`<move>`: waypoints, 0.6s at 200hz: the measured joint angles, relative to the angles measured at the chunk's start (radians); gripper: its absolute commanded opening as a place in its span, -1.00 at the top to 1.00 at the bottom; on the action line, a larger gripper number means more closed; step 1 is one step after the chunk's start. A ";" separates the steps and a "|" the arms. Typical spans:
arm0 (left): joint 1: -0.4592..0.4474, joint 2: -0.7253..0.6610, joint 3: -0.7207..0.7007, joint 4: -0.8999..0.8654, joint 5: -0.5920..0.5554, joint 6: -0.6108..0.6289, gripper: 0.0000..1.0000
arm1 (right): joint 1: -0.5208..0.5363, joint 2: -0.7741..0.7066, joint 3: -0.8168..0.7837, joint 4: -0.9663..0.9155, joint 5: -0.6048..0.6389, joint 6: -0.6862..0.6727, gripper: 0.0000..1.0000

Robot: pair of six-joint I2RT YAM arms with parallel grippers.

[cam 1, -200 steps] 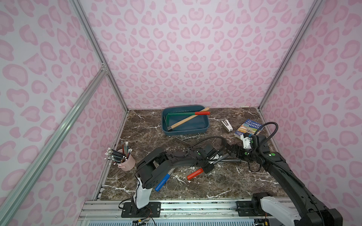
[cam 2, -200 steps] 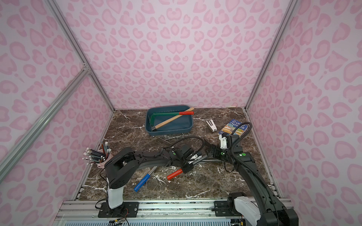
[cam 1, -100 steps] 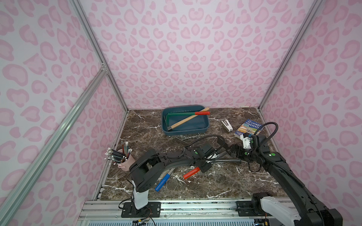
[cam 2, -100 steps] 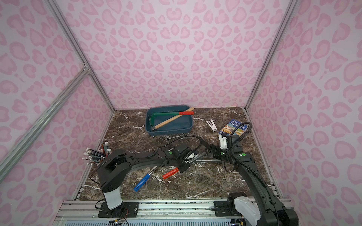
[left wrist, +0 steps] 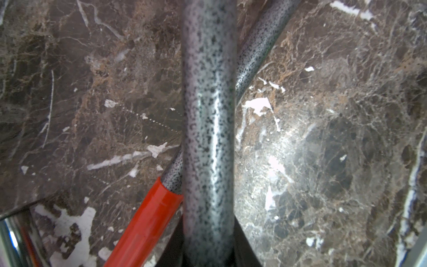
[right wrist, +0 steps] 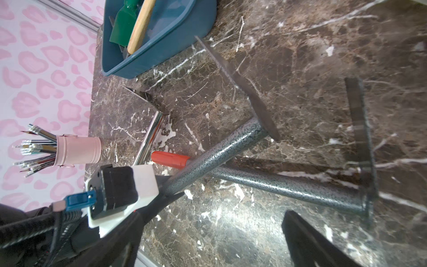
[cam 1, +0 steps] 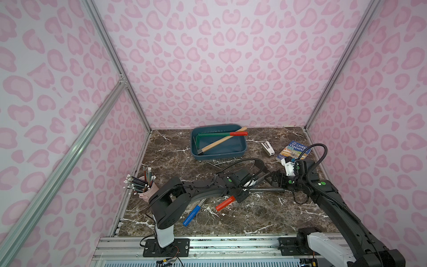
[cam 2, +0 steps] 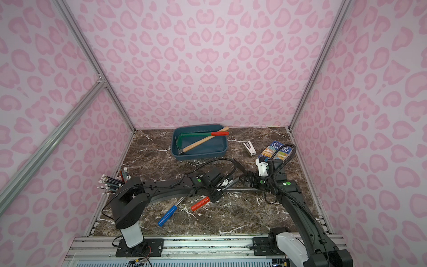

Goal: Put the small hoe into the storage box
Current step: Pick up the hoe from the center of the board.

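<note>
At lower centre of both top views, left end effector [cam 1: 241, 196] clamped tight on the speckled grey shaft of the small hoe [right wrist: 219, 150]. Hoe outside the storage box [cam 1: 219, 156], dark blade end near its front wall, not touching. Under that shaft and crossing it, a second speckled tool [right wrist: 288, 185] with a red handle [cam 1: 225, 204], flat on the marble table [cam 1: 265, 215]. Just right of there, right end effector [cam 1: 275, 181] with jaws spread wide, gripping nothing, near the second tool's head. At upper centre, green hoe [cam 1: 215, 134] and wooden-handled hammer [cam 1: 221, 141] inside the box. Blue-handled hoe [cam 1: 191, 215] at lower centre-left; pink pencil cup [cam 1: 150, 191] by the left wall.
</note>
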 measured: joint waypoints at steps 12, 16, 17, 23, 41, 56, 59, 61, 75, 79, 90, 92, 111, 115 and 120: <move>0.002 -0.012 -0.003 0.001 -0.001 -0.001 0.92 | 0.000 0.000 0.000 0.003 -0.014 -0.003 -0.97; 0.003 -0.016 -0.005 0.001 -0.002 -0.002 0.91 | 0.000 0.000 0.000 0.005 -0.018 -0.003 -0.97; 0.003 -0.017 -0.005 0.001 -0.002 -0.002 0.91 | 0.000 0.000 0.000 0.005 -0.021 -0.003 -0.97; 0.005 -0.024 -0.008 0.003 -0.005 -0.004 0.91 | 0.000 0.000 0.000 0.007 -0.026 -0.003 -0.97; 0.007 -0.045 -0.014 0.012 -0.018 -0.013 0.91 | 0.000 0.000 0.000 0.014 -0.050 -0.003 -0.97; 0.011 -0.057 -0.014 0.019 -0.032 -0.019 0.91 | 0.000 -0.002 0.000 0.021 -0.074 -0.005 -0.97; 0.012 -0.059 -0.014 0.020 -0.036 -0.019 0.91 | 0.000 -0.004 0.000 0.024 -0.079 -0.007 -0.97; 0.013 -0.060 -0.014 0.020 -0.038 -0.020 0.92 | 0.001 -0.005 -0.001 0.026 -0.083 -0.007 -0.97; 0.019 -0.073 -0.014 0.020 -0.042 -0.030 0.91 | 0.004 -0.014 -0.008 0.042 -0.111 -0.011 -0.97; 0.021 -0.077 -0.014 0.020 -0.042 -0.034 0.91 | 0.005 -0.016 -0.008 0.043 -0.118 -0.011 -0.97; 0.029 -0.087 -0.014 0.022 -0.042 -0.046 0.91 | 0.007 -0.022 -0.013 0.051 -0.132 -0.014 -0.97; 0.031 -0.088 -0.014 0.022 -0.043 -0.047 0.91 | 0.007 -0.022 -0.013 0.051 -0.134 -0.014 -0.97; 0.042 -0.104 -0.011 0.023 -0.047 -0.074 0.91 | 0.014 -0.028 -0.019 0.063 -0.155 -0.014 -0.97; 0.044 -0.107 -0.010 0.023 -0.049 -0.079 0.91 | 0.016 -0.029 -0.019 0.064 -0.158 -0.014 -0.97; 0.047 -0.111 -0.008 0.023 -0.052 -0.081 0.92 | 0.019 -0.029 -0.020 0.067 -0.161 -0.014 -0.97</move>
